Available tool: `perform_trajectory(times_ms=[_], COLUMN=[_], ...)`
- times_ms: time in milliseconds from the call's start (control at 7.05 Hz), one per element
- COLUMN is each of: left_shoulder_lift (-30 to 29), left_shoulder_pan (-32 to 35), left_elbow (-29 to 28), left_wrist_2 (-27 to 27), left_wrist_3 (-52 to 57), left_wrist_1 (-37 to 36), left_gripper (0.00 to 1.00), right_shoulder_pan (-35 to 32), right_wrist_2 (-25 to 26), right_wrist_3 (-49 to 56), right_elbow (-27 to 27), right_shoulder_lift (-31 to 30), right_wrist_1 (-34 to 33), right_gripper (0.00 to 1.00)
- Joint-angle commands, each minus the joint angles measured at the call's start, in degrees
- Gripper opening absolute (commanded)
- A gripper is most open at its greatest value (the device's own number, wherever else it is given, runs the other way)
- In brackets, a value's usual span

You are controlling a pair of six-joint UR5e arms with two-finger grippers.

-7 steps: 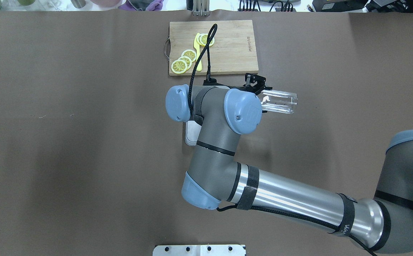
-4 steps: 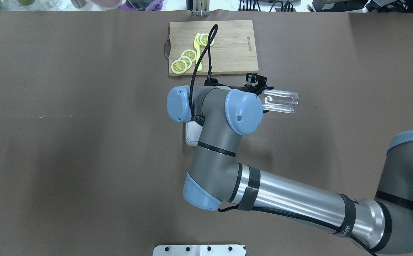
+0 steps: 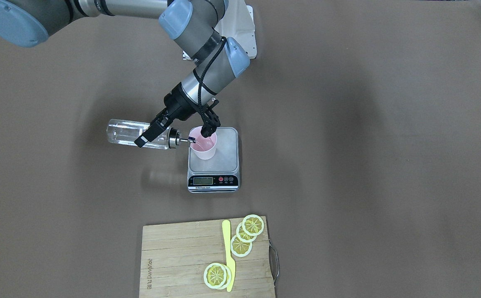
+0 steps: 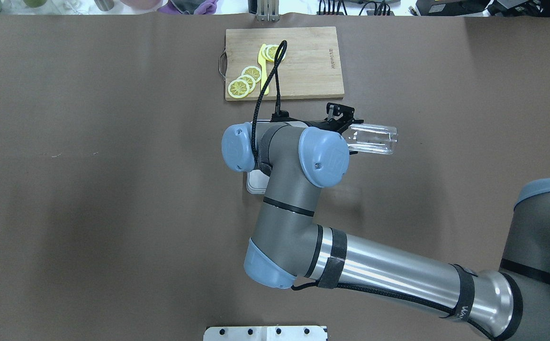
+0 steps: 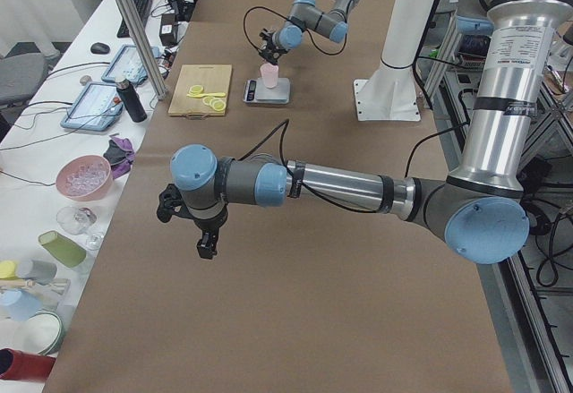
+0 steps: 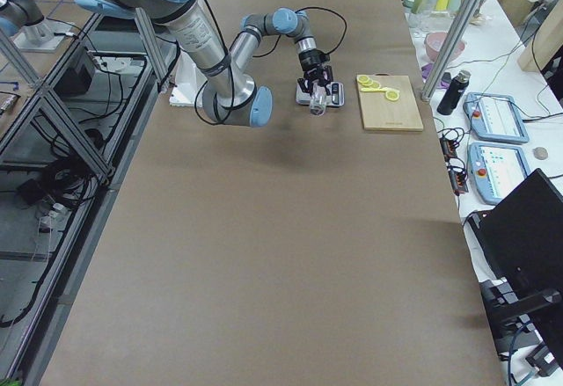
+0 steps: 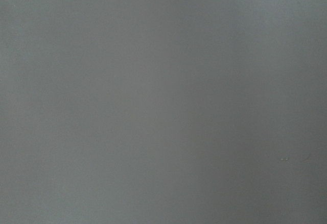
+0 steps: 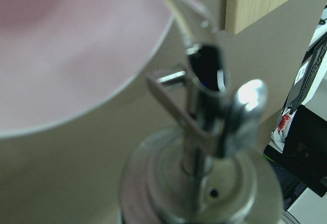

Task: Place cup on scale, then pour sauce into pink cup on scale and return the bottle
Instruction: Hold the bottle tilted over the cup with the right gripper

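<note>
- Two arms share the surface, but only one is at work. The right gripper (image 3: pixel 154 133) has its jaws clamped round the neck end of the bottle (image 3: pixel 124 133), which is tipped almost level just beside the scale (image 3: pixel 220 165).
- We see the cup (image 3: pixel 203 145) standing upright on the scale's steel platform, toward the corner nearest the bottle.
- The metal spout (image 3: pixel 183 140) reaches over the cup's rim. In the right wrist view a thin pale thread seems to run from it, though the blur leaves us unsure.
- We judge the pour to be the step in hand: the cup is placed and the bottle's return is not yet done. We cannot tell how much sauce is left.
- The next move calls for righting the bottle gently, so the spout clears the rim without nudging the light cup. The bottle then goes down on the surface, away from the scale.
- The left gripper (image 5: pixel 186 228) hangs over bare surface, well apart from the scale. We cannot tell how its jaws stand.
</note>
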State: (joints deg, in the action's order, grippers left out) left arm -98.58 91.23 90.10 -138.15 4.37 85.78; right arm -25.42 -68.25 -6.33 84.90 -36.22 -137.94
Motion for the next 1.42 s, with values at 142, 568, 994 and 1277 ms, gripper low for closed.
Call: perform_trajectory(times_ms=[142,568,994,1277], left_shoulder_lift=[-0.04,-0.04,-0.04,-0.04], left_shoulder_pan=[0.0,0.0,0.0,0.0], left_elbow=[-0.1,-0.1,-0.1,-0.1], left_wrist_2=[0.07,0.07,0.07,0.16], left_wrist_3=[-0.07,-0.15,-0.15,-0.15], left_wrist_1=[0.0,0.0,0.0,0.0], left_gripper=[0.97,0.97,0.97,0.97], right_shoulder_pan=[0.38,-0.85,-1.73,-2.52], right_wrist_2=[0.4,0.49,0.14,-0.21], right_wrist_3=[-0.18,0.0,0.52,1.23], right_elbow=[1.92,8.43,10.2,15.36], right_shoulder_lift=[-0.61,-2.63,-3.68,-7.53], right_wrist_1=[-0.23,0.04,3.35,7.83], right_gripper=[0.23,0.25,0.26,0.27])
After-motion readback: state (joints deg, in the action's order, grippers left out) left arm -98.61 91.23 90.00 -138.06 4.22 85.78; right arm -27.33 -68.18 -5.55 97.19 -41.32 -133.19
